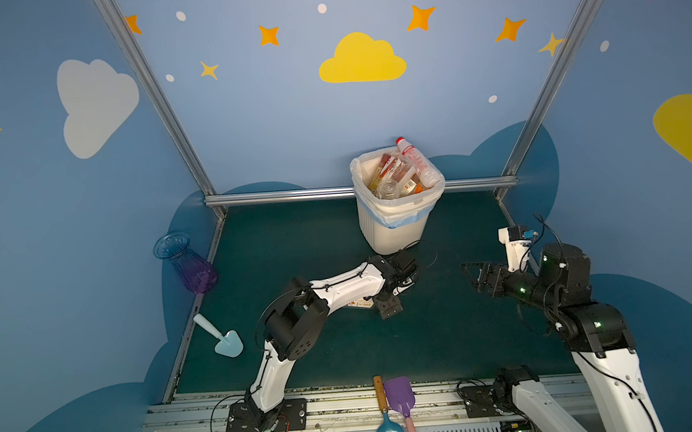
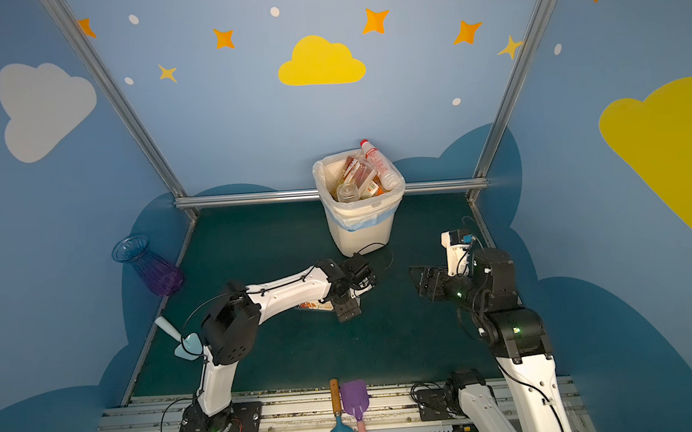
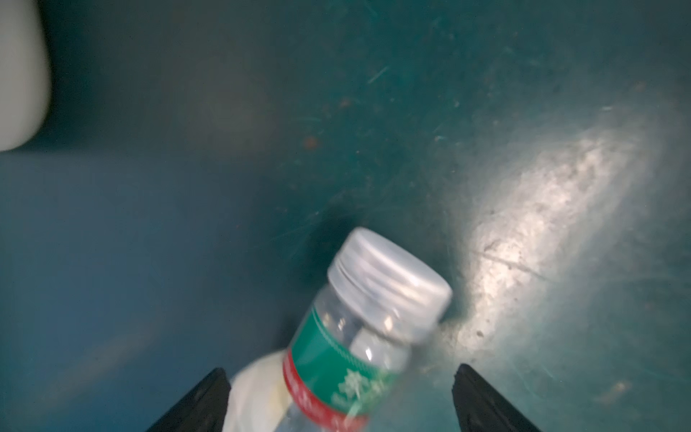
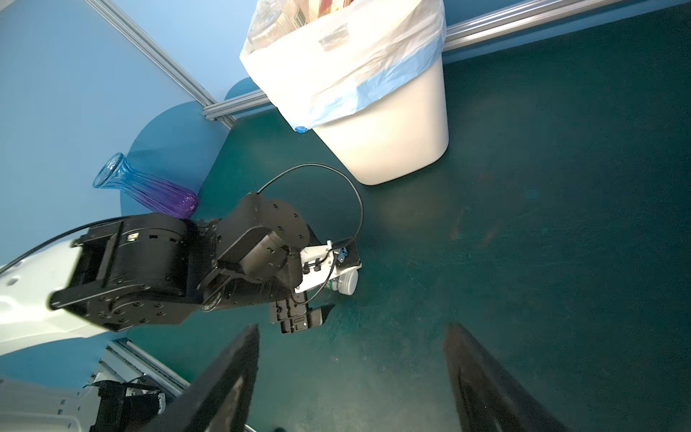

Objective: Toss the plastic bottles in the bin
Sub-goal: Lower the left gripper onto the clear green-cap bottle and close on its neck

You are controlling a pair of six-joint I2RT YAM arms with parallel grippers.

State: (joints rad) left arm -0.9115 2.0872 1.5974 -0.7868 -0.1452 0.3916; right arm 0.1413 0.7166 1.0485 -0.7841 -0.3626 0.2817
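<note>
A clear plastic bottle (image 3: pixel 347 336) with a green and red label and a white cap (image 4: pixel 346 282) lies on the green table. My left gripper (image 3: pixel 341 370) is open around it, one finger close beside it and a gap to the other finger. Something cream-white (image 3: pixel 258 392) lies against the bottle's near side. In both top views the left gripper (image 1: pixel 401 286) (image 2: pixel 357 287) is low in front of the bin (image 1: pixel 395 226) (image 2: pixel 358 233). The bin is heaped with bottles (image 1: pixel 400 175), and a red-capped white one (image 1: pixel 408 150) pokes over its back rim. My right gripper (image 1: pixel 471 277) (image 4: pixel 353 329) hovers open and empty.
A blue-purple vase (image 1: pixel 189 263) leans at the left wall. A pale blue trowel (image 1: pixel 223 338) lies near the left edge. A purple spade (image 1: pixel 398 397) and a blue fork (image 1: pixel 384 423) lie on the front rail. An aluminium rail (image 1: pixel 284 196) bounds the back.
</note>
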